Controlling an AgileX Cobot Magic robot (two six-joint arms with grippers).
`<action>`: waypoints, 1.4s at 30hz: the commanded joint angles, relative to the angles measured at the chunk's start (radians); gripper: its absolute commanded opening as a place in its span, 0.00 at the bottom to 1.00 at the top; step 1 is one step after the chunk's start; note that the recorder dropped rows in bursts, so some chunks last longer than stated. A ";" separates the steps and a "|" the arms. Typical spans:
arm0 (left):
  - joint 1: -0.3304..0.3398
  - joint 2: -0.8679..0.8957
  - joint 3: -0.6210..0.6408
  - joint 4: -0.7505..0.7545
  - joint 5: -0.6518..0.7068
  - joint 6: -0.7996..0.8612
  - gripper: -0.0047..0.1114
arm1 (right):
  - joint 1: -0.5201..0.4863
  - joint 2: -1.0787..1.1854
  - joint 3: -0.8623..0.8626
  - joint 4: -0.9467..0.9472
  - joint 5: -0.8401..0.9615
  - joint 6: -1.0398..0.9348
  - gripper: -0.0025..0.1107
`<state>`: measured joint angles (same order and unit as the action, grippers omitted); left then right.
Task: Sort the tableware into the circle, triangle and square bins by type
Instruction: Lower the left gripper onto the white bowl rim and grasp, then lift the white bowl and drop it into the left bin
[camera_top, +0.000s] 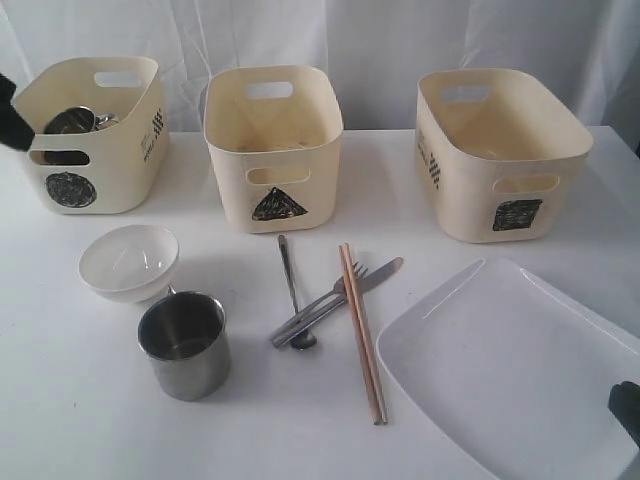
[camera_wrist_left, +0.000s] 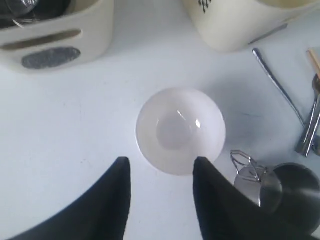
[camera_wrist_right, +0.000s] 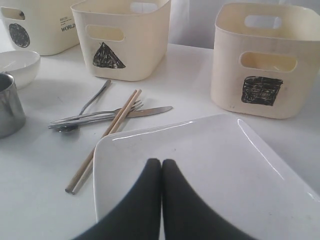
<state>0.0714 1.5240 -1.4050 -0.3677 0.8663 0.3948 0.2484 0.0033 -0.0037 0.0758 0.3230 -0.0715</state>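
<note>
My left gripper (camera_wrist_left: 161, 162) hangs open above the table, its fingertips still well short of the white bowl (camera_wrist_left: 180, 130), empty. The bowl (camera_top: 128, 260) stands beside a steel mug (camera_top: 185, 345). A second steel mug (camera_top: 72, 122) lies in the circle bin (camera_top: 95, 175); the steel bowl does not show. Spoon (camera_top: 288, 275), fork (camera_top: 345, 285), knife (camera_top: 385, 272) and chopsticks (camera_top: 362, 340) lie crossed before the triangle bin (camera_top: 275, 150). My right gripper (camera_wrist_right: 161, 162) is shut and empty over the large white plate (camera_wrist_right: 210, 160), in front of the square bin (camera_top: 500, 150).
The three bins stand in a row at the back of the white table (camera_top: 60, 400), with a white curtain behind them. The plate (camera_top: 510, 370) reaches the table's front right corner.
</note>
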 joint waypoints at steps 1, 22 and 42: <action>-0.003 0.005 0.142 -0.024 -0.112 -0.011 0.52 | 0.002 -0.003 0.004 0.002 -0.010 -0.001 0.02; -0.005 0.276 0.248 -0.313 -0.333 0.242 0.59 | 0.002 -0.003 0.004 0.002 -0.010 -0.001 0.02; -0.094 0.399 0.242 -0.395 -0.484 0.345 0.42 | 0.002 -0.003 0.004 0.002 -0.010 -0.001 0.02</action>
<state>-0.0072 1.9240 -1.1646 -0.7426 0.3982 0.7331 0.2484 0.0033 -0.0037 0.0758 0.3230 -0.0715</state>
